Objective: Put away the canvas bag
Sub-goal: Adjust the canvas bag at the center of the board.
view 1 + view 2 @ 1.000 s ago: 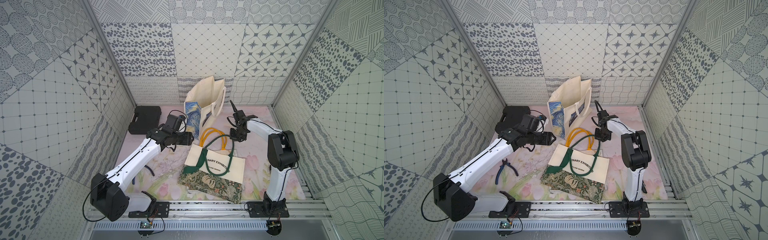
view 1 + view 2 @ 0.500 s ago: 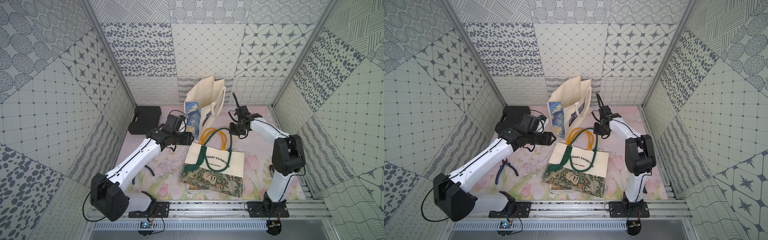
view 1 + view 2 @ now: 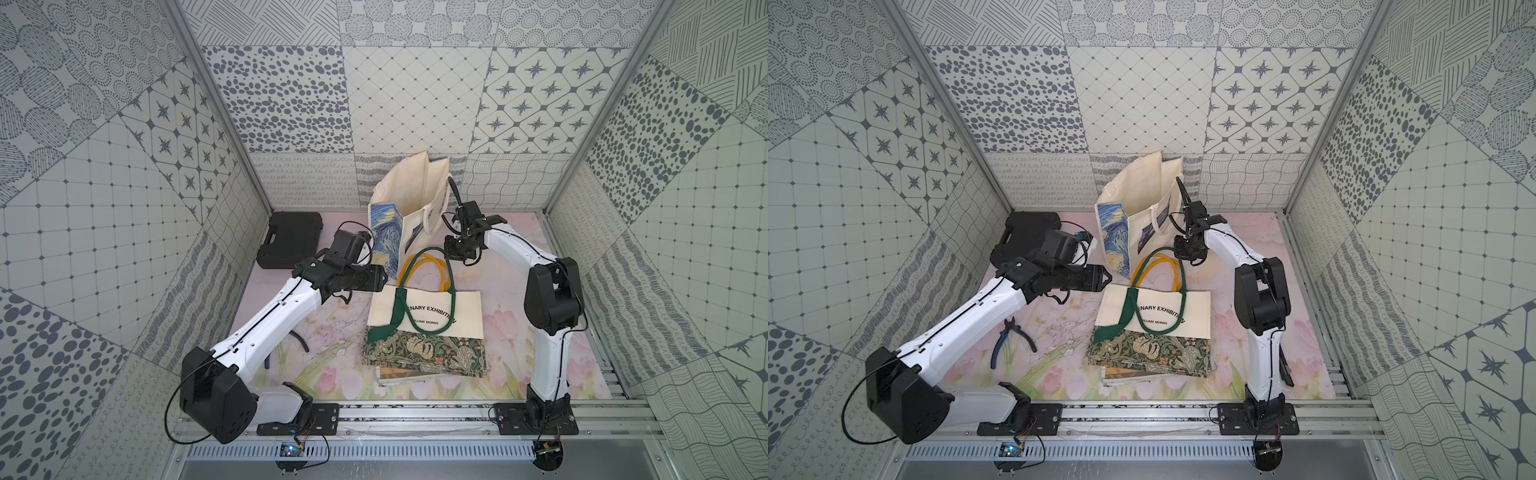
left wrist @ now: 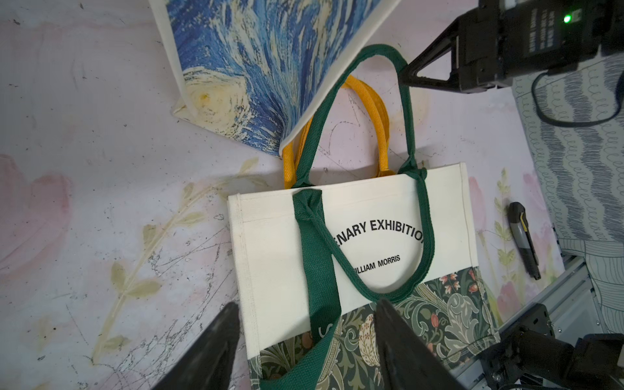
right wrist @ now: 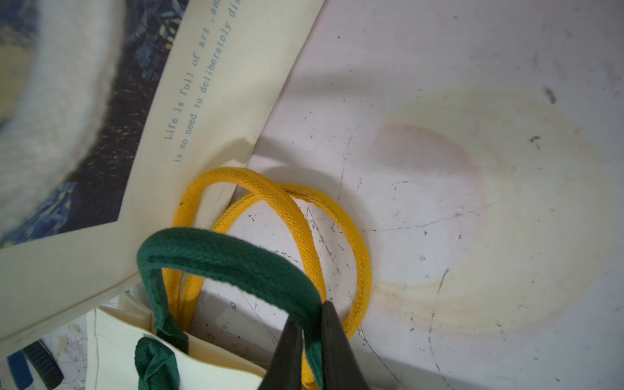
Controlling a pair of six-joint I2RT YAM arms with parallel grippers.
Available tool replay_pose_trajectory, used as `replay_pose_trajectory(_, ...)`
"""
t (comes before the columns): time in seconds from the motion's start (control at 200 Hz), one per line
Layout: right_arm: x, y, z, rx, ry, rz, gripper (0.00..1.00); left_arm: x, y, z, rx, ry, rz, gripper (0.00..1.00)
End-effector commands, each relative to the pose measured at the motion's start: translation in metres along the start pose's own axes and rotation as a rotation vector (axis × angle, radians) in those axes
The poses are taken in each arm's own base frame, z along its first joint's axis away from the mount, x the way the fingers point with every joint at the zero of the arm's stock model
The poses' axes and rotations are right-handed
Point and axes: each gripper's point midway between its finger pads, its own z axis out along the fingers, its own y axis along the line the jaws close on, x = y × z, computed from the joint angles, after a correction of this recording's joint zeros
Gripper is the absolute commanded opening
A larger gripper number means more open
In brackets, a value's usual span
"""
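Observation:
The canvas bag (image 3: 428,311) (image 3: 1154,311) lies flat mid-table: cream top with black lettering, floral lower part, green handles. My right gripper (image 3: 451,249) (image 5: 309,315) is shut on one green handle (image 5: 236,256) and holds the loop up off the table, close to the standing starry-print tote (image 3: 409,212). The other green handle lies across the bag's face (image 4: 354,236). My left gripper (image 3: 384,276) (image 4: 305,305) hovers open over the bag's left edge, holding nothing.
Another flat bag with yellow handles (image 3: 440,266) (image 5: 280,202) lies under the canvas bag. A black case (image 3: 291,239) sits at the back left. Pliers (image 3: 1013,336) lie under my left arm. A utility knife (image 4: 523,243) lies near the right arm's base.
My right gripper has carried the green handle back toward the standing tote, and the canvas bag has slid and squared up with it. The left arm has not moved.

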Motion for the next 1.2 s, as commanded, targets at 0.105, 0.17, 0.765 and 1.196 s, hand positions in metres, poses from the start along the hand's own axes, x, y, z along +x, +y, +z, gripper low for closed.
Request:
replay_pose_trajectory(0.105, -0.006, 0.002, -0.018, -0.015, -0.015, -0.024, 0.31, 0.004, 0.003, 0.006, -0.003, 0.024, -0.057, 0.65)
replay_pose_trajectory(0.17, -0.006, -0.002, -0.034, -0.006, -0.047, -0.017, 0.32, 0.013, 0.013, 0.013, -0.056, 0.073, -0.099, 0.64)
replay_pose_trajectory(0.765, 0.175, -0.067, -0.097, 0.096, 0.065, 0.163, 0.36, 0.091, 0.043, 0.059, -0.116, 0.321, -0.323, 0.61)
replay_pose_trajectory(1.196, 0.223, -0.068, -0.054, -0.002, 0.176, 0.229, 0.36, 0.100, 0.045, 0.084, -0.095, 0.346, -0.362, 0.50)
